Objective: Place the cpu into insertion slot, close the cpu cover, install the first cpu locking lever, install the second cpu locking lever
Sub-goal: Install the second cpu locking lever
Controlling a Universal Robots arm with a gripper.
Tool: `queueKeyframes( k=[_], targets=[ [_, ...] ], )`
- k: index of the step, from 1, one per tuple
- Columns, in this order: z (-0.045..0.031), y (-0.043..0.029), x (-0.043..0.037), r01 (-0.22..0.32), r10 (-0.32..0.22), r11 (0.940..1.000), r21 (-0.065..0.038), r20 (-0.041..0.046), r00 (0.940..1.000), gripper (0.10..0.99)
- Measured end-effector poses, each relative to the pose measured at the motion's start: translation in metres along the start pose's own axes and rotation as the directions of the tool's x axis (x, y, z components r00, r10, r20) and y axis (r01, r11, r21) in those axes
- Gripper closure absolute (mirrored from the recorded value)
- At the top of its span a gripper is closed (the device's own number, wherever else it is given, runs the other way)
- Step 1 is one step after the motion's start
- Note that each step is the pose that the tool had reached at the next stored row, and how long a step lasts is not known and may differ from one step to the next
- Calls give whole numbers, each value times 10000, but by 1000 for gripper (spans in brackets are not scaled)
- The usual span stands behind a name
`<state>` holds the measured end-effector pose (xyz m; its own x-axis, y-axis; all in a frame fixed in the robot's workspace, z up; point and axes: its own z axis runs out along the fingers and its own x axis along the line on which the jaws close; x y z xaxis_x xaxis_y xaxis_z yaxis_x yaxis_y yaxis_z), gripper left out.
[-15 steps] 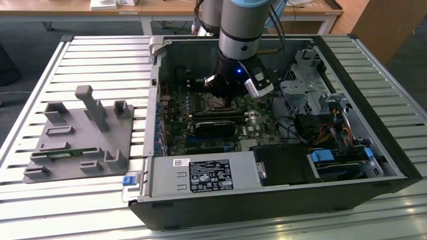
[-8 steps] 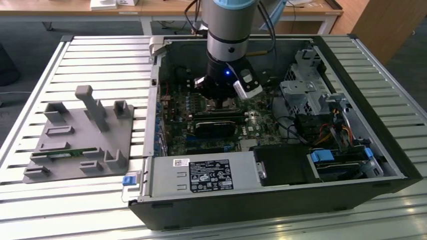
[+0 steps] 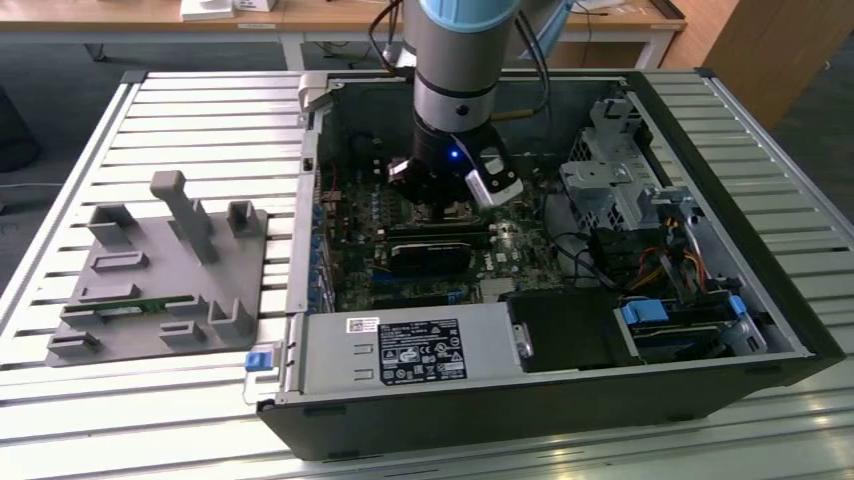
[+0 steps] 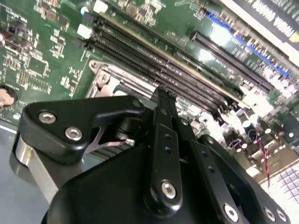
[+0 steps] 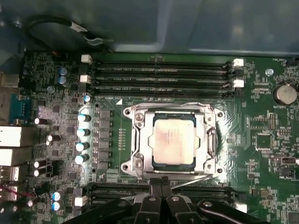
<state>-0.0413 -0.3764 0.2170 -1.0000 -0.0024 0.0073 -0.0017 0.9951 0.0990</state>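
Dull silver-grey square cpu (image 5: 174, 141) seated in socket, silvery metal cpu cover (image 5: 205, 140) down — just beyond black gripper (image 5: 161, 183) fingertips; fingers apparently pressed together, empty.

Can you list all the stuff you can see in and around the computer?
case: one, black, open, on the slatted table
board: one, green, inside the case
cpu: one, silver-grey, sitting in the slot
cover: one, silvery frame, down around the cpu
memory slots: eight, long, black, beside the cpu
fixture: one, grey, on the table at the exterior view's left
arm: one, silver and light blue, reaching into the case
end effector: one, black, at the cover's edge
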Motion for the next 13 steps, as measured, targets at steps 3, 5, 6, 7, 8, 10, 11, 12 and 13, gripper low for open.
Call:
queueKeyframes(
  k=[3,5,6,7,8,10,11,12,13],
  targets=[
    [-3,-28,19,-1,1,10000,-72,0,10000,980],
    [-4,-38,47,1,-1,9999,-128,0,10000,980],
    [-4,-43,66,1,-1,9999,-149,-1,10000,980],
    [-3,-47,85,2,-2,9999,-166,-1,10000,980],
    [-1,-50,102,3,-3,9998,-182,-1,10000,980],
    [3,-56,142,2,-2,9998,-206,-1,10000,980],
    [5,-58,163,2,-2,9998,-217,0,10000,980],
    [11,-59,178,1,-1,9997,-227,0,10000,980],
    [20,-59,185,1,-1,9997,-234,2,10000,980]
  ],
)
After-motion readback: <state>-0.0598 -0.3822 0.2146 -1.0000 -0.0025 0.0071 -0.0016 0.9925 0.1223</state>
